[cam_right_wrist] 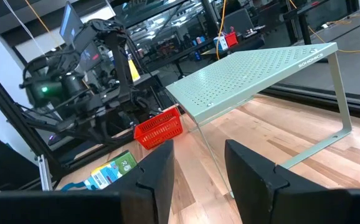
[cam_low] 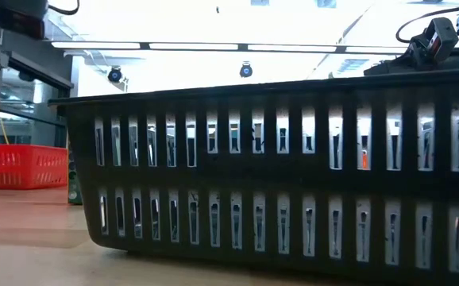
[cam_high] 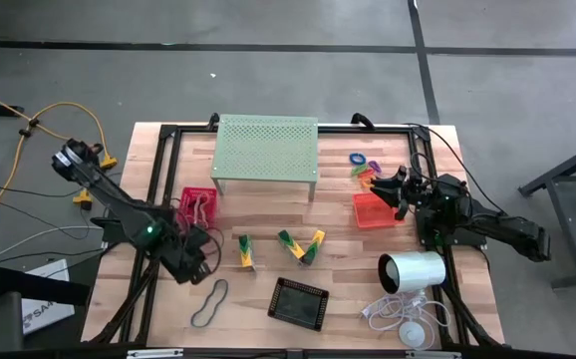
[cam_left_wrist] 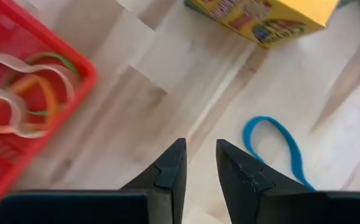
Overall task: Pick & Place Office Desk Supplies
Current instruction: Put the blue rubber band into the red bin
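High view: left pincer (cam_high: pixel 200 261) hovers low by the pink-red tray (cam_high: pixel 197 204) holding rubber bands; right pincer (cam_high: pixel 393 186) sits above the orange tray (cam_high: pixel 377 211).
Left wrist view: fingers narrowly apart, empty, above a blue band (cam_left_wrist: pixel 278 144).
Right wrist view: fingers apart, empty, facing the green stand (cam_right_wrist: pixel 261 73).

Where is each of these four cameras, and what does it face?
High: overhead, facing down; both arms, table.
Low: at tabletop height, facing the black tray; one arm top right.
Left wrist: faces red tray, own left gripper open.
Right wrist: faces green stand, right gripper open.
Shared: the red tray appears in all.
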Robot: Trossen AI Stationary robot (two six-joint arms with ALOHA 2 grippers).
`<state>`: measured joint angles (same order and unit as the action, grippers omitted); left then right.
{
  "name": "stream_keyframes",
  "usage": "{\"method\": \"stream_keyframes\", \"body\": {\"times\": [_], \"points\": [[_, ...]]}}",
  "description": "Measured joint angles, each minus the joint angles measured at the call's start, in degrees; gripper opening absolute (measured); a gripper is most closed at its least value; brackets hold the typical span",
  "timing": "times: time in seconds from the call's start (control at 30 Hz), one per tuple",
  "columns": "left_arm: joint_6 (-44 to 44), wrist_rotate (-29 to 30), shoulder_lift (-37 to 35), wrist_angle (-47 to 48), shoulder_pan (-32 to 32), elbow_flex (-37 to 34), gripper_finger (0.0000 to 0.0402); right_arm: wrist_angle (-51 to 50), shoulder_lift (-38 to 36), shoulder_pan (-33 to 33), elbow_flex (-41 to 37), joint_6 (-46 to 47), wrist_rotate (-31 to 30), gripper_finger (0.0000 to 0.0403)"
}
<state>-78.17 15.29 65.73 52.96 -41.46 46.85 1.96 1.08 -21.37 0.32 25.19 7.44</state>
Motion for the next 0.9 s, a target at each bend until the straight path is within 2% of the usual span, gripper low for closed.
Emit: {"method": "stream_keyframes", "body": {"times": [0.63, 0.9], "points": [[-12.33, -0.03, 13.56, -16.1, -10.65, 0.04, 0.0083, 0.0, 0.0, 0.0, -0.01, 0.01, 0.0, 0.013], [-12.77, -0.22, 17.29, -13.43, -11.75, 5.48, 0.0083, 0.0, -0.01, -0.01, -0.01, 0.0, 0.0, 0.013]]}}
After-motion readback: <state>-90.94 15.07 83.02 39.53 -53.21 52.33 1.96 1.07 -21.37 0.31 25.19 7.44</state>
